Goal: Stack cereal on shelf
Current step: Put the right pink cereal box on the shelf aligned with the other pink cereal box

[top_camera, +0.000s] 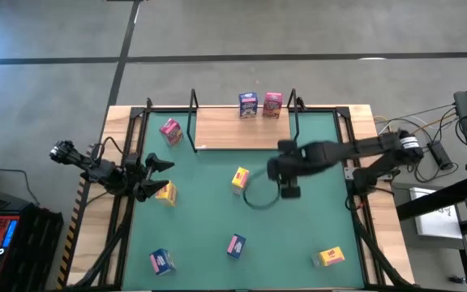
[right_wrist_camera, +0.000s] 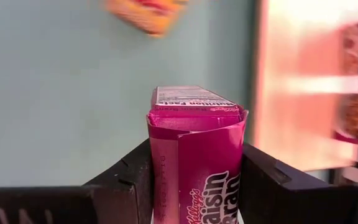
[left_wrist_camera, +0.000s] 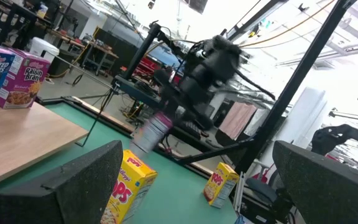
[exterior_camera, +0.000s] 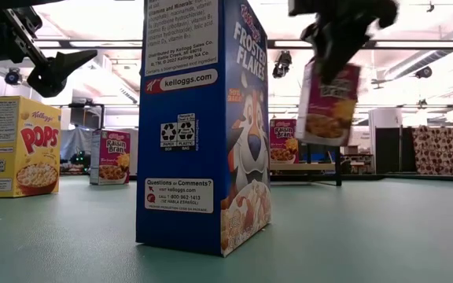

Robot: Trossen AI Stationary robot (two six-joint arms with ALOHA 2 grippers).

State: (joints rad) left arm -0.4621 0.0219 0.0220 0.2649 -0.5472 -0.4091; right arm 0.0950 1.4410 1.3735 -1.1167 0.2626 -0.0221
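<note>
My right gripper (top_camera: 287, 180) hangs over the middle of the green mat, just near of the shelf (top_camera: 233, 130), a light-wood board between black uprights. It is shut on a pink cereal box (exterior_camera: 329, 102). A blue box (top_camera: 248, 105) and a pink box (top_camera: 272, 104) stand upright at the shelf's far edge. My left gripper (top_camera: 154, 178) is open at the mat's left side, above a yellow box (top_camera: 167, 193). Another yellow box (top_camera: 240, 178) stands on the mat beside the right gripper, on its left. My right gripper pinches the pink box between its two fingers (right_wrist_camera: 272, 180), one on each of two opposite sides (right_wrist_camera: 166, 174). The fingers come from above, pointing down. The box is lifted clear of the mat and hangs below the fingers, slightly tilted (exterior_camera: 330, 118).
Loose boxes stand on the mat: a pink one (top_camera: 171, 130) left of the shelf, two blue ones (top_camera: 235, 245) (top_camera: 162, 261) and a yellow one (top_camera: 331, 257) near the near edge. Black frame rails (top_camera: 351, 146) run along both sides of the mat.
</note>
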